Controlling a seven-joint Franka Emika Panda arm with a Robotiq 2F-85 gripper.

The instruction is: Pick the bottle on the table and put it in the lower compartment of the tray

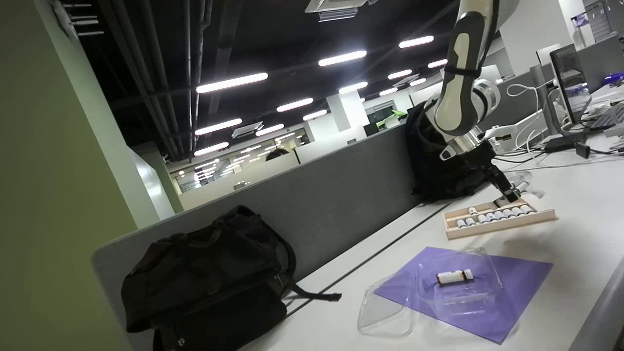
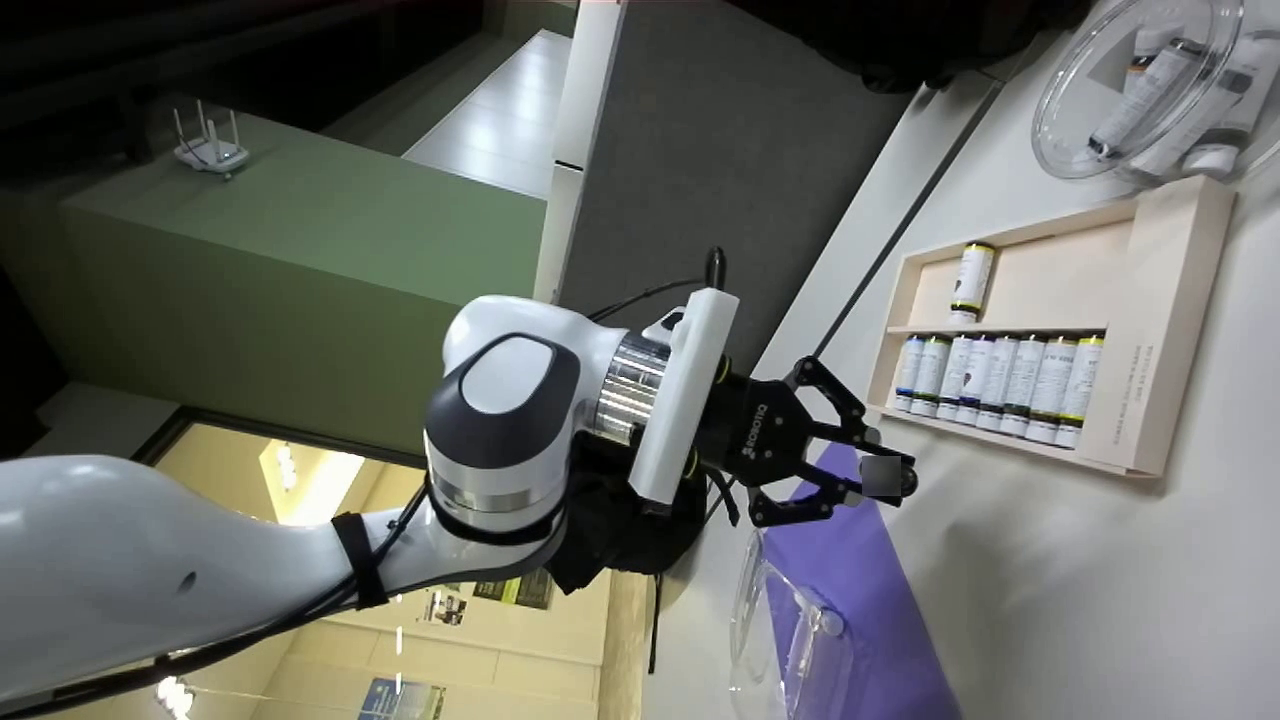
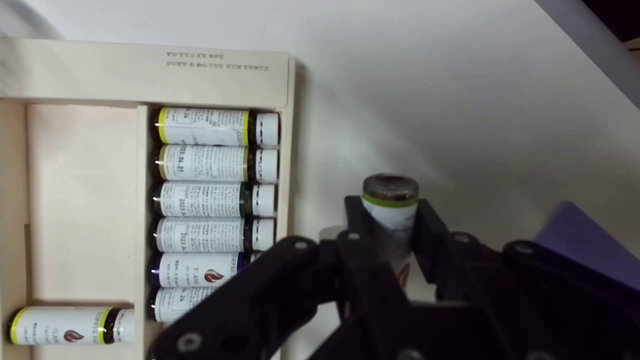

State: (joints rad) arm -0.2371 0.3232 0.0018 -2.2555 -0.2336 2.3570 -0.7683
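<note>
At wrist view left, vials (image 3: 200,199) are being held in a row by the tray (image 3: 125,75), presumably against rolling. Just right of it, over the desk (image 3: 450,90), the bottle (image 3: 391,210) is being pinched across its body by the claw (image 3: 391,215), likely for laying down; dark end, green band, white label are being exposed.

In the wrist view, clamped at the gripper (image 3: 391,207) on a bottle (image 3: 392,217), with one pad (image 3: 357,215) to either side. In an exterior view, bowed outward at the finger linkages (image 2: 832,392) behind the tips; bent at the wrist (image 2: 510,420), reaching in with the arm (image 2: 220,570) from behind the gripper.
</note>
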